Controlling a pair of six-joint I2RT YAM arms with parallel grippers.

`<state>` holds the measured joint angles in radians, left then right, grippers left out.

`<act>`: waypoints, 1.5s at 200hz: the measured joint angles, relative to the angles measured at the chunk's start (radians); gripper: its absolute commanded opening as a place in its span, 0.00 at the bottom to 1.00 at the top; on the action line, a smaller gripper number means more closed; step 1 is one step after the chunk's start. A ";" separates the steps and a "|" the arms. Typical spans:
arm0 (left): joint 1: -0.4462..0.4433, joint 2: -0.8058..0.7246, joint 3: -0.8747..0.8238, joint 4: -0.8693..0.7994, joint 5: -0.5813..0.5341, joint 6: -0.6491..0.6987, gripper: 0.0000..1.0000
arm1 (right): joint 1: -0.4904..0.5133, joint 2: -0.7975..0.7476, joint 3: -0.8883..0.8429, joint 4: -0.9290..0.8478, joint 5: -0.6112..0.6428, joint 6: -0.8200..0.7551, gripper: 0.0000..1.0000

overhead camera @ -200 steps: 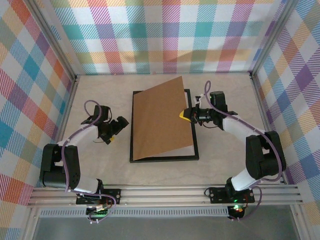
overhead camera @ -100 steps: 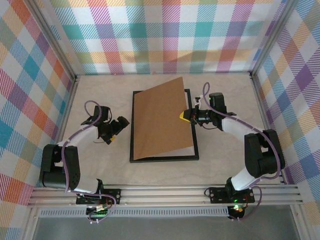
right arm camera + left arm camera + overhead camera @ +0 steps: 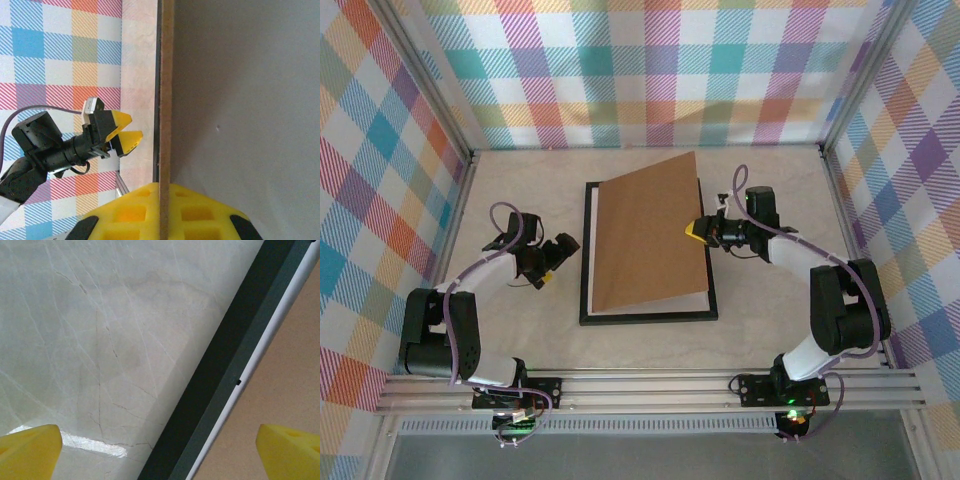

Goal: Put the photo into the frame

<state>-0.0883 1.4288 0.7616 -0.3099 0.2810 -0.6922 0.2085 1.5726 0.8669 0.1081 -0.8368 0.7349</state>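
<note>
Tabletop (image 3: 520,190): frame (image 3: 650,319) beside left tool (image 3: 126,129) (apart)

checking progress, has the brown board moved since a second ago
Yes. The brown board has shifted right over the black frame; it is still tilted.

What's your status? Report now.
Left hand open, beside thin black rectangular picture frame. Right hand shut on flat brown backing board, tilted over frame. Board covers the frame opening.

Black frame (image 3: 650,319), brown board (image 3: 645,235), rainbow-plaid walls (image 3: 640,70).
</note>
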 measured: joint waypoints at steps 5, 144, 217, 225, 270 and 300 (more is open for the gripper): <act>0.000 0.000 0.000 0.000 0.000 0.000 0.99 | 0.000 0.002 0.001 0.000 -0.002 -0.002 0.00; -0.107 0.045 0.000 0.087 0.043 -0.035 0.99 | 0.010 0.111 0.063 -0.071 -0.009 -0.109 0.00; -0.177 0.069 -0.025 0.153 0.051 -0.109 0.99 | 0.009 0.163 0.022 0.024 -0.028 -0.069 0.09; -0.188 0.069 -0.026 0.156 0.041 -0.112 0.99 | 0.010 0.163 0.015 0.034 -0.027 -0.061 0.09; -0.211 0.069 -0.032 0.164 -0.001 -0.143 0.99 | 0.023 0.163 -0.024 0.074 0.037 -0.024 0.16; -0.217 0.069 -0.032 0.164 -0.019 -0.154 0.99 | 0.032 0.172 -0.036 0.071 0.089 -0.017 0.25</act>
<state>-0.3058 1.4979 0.7296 -0.1459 0.2619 -0.8459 0.2401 1.7447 0.8310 0.1791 -0.7479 0.7181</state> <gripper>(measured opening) 0.988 0.202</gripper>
